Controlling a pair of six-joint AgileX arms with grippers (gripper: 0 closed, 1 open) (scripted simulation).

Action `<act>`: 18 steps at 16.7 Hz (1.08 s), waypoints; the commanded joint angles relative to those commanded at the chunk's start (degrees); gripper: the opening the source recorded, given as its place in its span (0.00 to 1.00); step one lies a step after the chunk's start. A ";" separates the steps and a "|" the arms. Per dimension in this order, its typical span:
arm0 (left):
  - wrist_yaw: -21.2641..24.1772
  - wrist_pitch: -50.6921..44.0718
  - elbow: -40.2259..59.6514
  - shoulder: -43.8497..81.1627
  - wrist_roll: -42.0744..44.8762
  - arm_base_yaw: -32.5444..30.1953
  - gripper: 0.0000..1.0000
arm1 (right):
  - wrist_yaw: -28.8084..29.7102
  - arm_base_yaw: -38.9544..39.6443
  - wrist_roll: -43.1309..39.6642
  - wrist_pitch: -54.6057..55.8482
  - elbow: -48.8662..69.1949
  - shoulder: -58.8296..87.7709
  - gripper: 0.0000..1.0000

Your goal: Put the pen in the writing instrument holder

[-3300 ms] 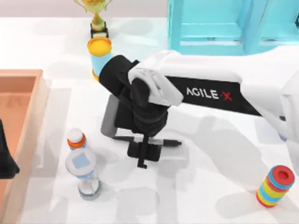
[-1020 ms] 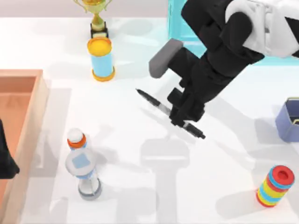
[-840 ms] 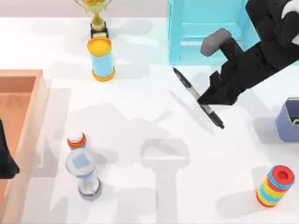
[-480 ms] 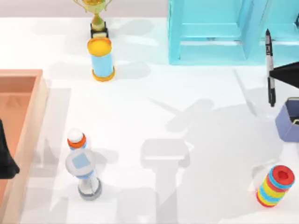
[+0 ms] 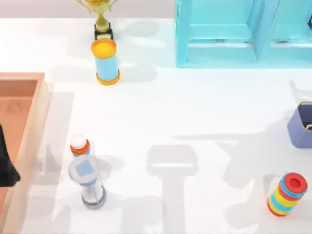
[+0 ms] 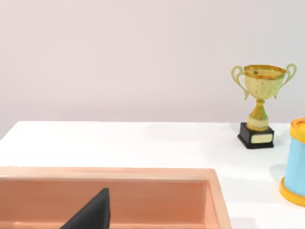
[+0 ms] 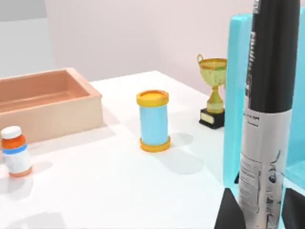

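**Pen held upright, holder waiting at the table's right edge**

The slim black pen with a silver-grey middle section [image 7: 268, 119] stands upright along the right side of the right wrist view, its middle clamped between the two dark fingertips of the right gripper [image 7: 257, 210], which are closed to the width of the barrel. How the pen lies over the table cannot be read from the top view, so its place relative to the holder is a guess at best.

The small slate-blue box-shaped holder with a yellowish rim detail [image 5: 301, 126] sits at the far right edge of the top view, cut by the frame. Its opening looks empty, though little of the inside shows.

The step in hand appears to be the carry. The next move calls for bringing the pen tip squarely over that opening, keeping it vertical, lowering, then releasing.

Just below the holder stands a stack of coloured rings [image 5: 287, 194]. A turquoise shelf-like frame [image 5: 229, 34] fills the upper right. In the upper left are a light-blue cylinder with orange-yellow rims [image 5: 106, 62] and a gold trophy [image 5: 101, 17]. A clear bottle [image 5: 87, 180] and a small orange-banded bottle [image 5: 79, 145] stand in the lower left. The salmon-coloured open tray [image 5: 29, 80] at the left edge holds the parked left gripper [image 5: 6, 165].
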 joint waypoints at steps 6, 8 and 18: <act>0.00 0.00 0.00 0.00 0.00 0.00 1.00 | 2.09 -0.01 -0.22 2.16 -0.42 0.94 0.00; 0.00 0.00 0.00 0.00 0.00 0.00 1.00 | 2.41 0.83 0.04 1.95 -0.10 0.30 0.00; 0.00 0.00 0.00 0.00 0.00 0.00 1.00 | -0.35 2.84 -8.47 -7.54 3.55 1.26 0.00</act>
